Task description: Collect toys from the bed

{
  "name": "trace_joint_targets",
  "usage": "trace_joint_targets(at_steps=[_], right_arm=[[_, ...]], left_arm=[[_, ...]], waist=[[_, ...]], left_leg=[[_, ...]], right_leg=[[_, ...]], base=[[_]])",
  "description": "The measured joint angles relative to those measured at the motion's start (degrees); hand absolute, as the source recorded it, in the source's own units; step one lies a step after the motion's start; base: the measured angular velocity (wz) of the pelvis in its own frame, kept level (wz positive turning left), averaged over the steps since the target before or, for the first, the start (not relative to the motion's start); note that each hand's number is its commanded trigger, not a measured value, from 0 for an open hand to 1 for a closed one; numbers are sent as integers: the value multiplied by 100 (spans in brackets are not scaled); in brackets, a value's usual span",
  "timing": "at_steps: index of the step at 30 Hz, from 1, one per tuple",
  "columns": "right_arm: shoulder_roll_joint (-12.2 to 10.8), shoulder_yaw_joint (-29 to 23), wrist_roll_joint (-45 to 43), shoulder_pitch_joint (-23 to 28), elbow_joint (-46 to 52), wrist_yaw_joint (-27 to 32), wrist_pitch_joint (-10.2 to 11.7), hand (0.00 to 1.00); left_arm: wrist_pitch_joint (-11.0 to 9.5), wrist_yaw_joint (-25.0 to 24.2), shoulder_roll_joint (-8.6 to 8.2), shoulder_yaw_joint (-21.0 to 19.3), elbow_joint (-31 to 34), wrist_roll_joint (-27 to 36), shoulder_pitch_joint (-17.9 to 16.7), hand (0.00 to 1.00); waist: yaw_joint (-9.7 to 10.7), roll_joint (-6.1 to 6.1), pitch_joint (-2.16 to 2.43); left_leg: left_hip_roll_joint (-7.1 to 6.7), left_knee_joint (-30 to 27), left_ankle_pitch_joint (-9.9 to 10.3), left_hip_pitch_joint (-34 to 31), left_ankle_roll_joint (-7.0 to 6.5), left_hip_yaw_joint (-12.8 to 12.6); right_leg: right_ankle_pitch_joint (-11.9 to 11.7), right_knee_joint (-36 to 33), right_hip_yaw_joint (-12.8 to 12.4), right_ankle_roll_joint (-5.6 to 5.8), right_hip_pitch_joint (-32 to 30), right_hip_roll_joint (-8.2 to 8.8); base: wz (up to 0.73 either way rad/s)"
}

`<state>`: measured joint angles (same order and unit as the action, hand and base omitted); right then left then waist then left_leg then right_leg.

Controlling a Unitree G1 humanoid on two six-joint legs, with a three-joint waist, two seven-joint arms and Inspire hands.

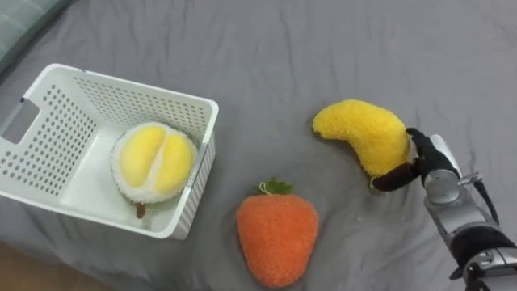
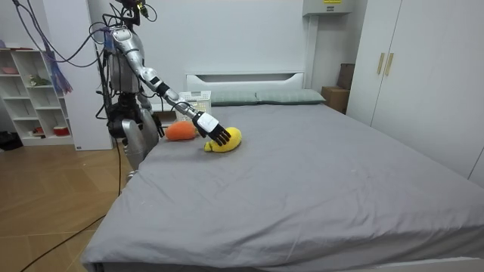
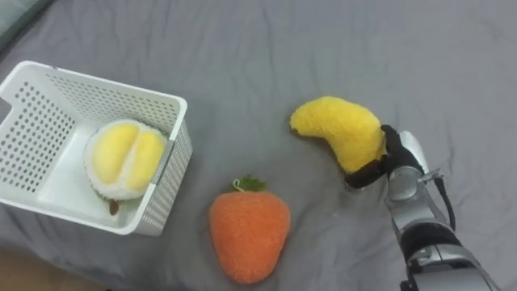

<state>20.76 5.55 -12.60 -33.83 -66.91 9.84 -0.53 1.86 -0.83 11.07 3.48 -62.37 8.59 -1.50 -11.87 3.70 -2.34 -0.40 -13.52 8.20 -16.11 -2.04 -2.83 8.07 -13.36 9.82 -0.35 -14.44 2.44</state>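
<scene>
1. The robot stands at the side of the bed (image 2: 318, 189), near its head end, at the room view's left. Its right arm is stretched out low over the grey sheet.
2. The right hand (image 1: 430, 159) is at the lower end of the yellow banana plush (image 1: 363, 131). Its dark fingers (image 1: 418, 144) curl against the toy's side and the thumb hooks beneath the tip, but the hand is open around that end.
3. The banana plush lies on the sheet with its curved back up. Its free end points left, toward the basket's side, and nothing lies on it.
4. The carrot plush (image 1: 277, 234), orange with a small green top, lies on the sheet nearer the robot. It is to the left of the banana plush and apart from it.
5. The white perforated basket (image 1: 121, 84) sits on the bed at the robot's left. Its near corner is just beside the carrot plush, with a strip of bare sheet between them.
6. 1 toy is in the basket: a durian plush (image 1: 153, 162), pale rind with 2 yellow lobes, resting against the wall on the carrot's side.
7. The carrot plush lies between the banana plush and the basket, slightly nearer the robot than a straight line between them.
8. In the room view, 2 pillows (image 2: 261, 97) lie at the white headboard (image 2: 246, 78). A white shelf unit (image 2: 34, 91) stands behind the robot, and tall cupboard doors (image 2: 423, 68) stand on the far side of the bed.
</scene>
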Motion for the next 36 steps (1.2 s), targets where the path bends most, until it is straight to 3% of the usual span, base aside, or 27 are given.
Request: trace_joint_targets(at_steps=[6,16,31,34,35,36], right_arm=[[109,102,273,-48,-143,11,26,0],[206,206,445,-339,-286,-10,26,0],[224,206,487,-351,-283,9,31,0],[224,207,476,-352,-284,46,36,22],[224,209,477,-352,-283,62,39,50],[224,209,478,-354,-283,69,40,66]], left_arm=[[-31,-169,121,233,-71,322,143,0],[-97,-241,135,245,-197,754,230,0],[-172,-241,118,249,-201,765,226,0],[-174,-242,96,251,-248,766,226,0],[-176,-248,89,262,-274,766,229,0],[-179,-250,91,299,-286,766,231,0]], waist=[[-100,64,-53],[-105,111,-75],[-127,111,-88],[-190,98,-94],[-222,90,-94],[-236,86,-96]], left_leg=[[3,14,-7,-237,1,-22],[-2,22,-7,-324,0,-28],[-15,3,-24,-382,-15,-9],[-17,3,-24,-381,-15,3],[-17,3,-24,-382,-15,10],[-16,3,-24,-382,-15,11]], right_leg=[[1,-30,-10,1,-282,11],[2,-149,193,2,-467,56],[0,-142,372,-1,-469,59],[-1,-133,373,-2,-470,61],[-1,-125,373,-2,-468,64],[-1,-123,373,-2,-466,67]], base=[[-5],[-6],[2],[0],[0],[0]])
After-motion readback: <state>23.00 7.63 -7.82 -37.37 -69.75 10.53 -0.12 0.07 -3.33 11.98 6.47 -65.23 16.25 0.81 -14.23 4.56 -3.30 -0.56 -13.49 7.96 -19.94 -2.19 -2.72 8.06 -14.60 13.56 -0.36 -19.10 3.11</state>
